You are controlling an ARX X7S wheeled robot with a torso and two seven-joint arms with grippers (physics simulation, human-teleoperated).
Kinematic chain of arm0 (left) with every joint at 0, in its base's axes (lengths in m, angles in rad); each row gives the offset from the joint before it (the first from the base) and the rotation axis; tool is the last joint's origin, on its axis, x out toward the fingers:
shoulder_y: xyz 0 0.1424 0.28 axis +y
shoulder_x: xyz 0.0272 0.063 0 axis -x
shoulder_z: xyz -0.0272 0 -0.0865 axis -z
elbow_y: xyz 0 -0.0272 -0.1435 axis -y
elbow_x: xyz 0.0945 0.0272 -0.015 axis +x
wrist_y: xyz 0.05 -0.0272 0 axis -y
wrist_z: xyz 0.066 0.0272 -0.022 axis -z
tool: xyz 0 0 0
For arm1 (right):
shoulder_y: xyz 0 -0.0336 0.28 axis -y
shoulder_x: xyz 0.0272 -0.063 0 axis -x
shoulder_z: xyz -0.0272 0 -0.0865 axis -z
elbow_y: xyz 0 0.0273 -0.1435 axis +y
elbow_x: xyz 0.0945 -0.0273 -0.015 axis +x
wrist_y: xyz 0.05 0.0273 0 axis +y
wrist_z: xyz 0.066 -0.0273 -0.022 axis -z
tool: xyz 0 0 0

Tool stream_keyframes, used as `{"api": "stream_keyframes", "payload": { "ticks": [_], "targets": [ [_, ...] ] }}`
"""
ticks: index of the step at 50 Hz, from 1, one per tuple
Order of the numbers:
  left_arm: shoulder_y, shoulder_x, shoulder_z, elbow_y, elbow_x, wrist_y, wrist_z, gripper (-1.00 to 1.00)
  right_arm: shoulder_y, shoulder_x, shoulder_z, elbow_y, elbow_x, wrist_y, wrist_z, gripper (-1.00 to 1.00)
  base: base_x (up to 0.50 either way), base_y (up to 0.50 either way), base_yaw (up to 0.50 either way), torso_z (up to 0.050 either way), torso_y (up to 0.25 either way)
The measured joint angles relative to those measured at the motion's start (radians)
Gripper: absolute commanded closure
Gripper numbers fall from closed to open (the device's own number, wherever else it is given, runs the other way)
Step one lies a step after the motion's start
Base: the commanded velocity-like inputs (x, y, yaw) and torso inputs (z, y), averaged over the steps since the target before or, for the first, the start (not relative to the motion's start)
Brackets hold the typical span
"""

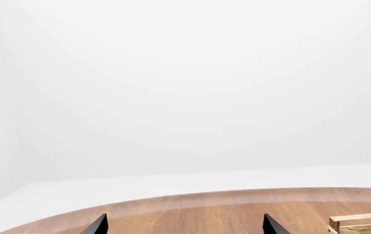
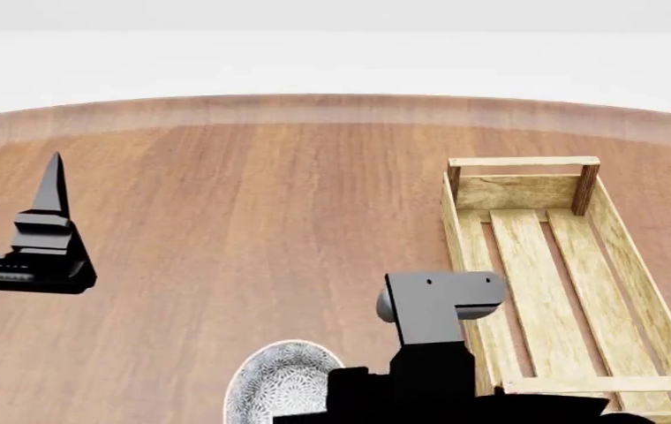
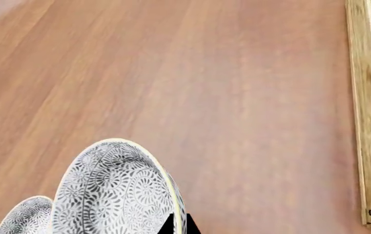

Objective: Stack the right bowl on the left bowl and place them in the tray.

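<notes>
Gripped at its rim by the right gripper [image 3: 177, 225], a patterned bowl [image 3: 117, 192] is held tilted above the wooden table [image 2: 253, 230], near its front edge. A second patterned bowl [image 3: 24, 217] is seen just beside it. The light-wood tray [image 2: 544, 265] is set toward the table's right edge, nothing inside. The left gripper [image 1: 184, 225] is held spread and unladen near the left edge.

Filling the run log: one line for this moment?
right gripper: shut on tilted grey patterned bowl rim | left gripper: open, empty | light-wood slatted tray: empty
</notes>
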Motion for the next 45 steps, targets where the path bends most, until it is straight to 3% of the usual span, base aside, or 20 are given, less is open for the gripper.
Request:
{"api": "stream_keyframes", "payload": {
  "ticks": [45],
  "targets": [
    [-0.023,-0.006,0.019,-0.014,-0.014,0.003,-0.016,-1.0,0.212,-0.374,-0.185,0.396,-0.075,-0.049,-0.159,1.0,0.0,0.0,0.0,0.0,0.0]
  ]
}}
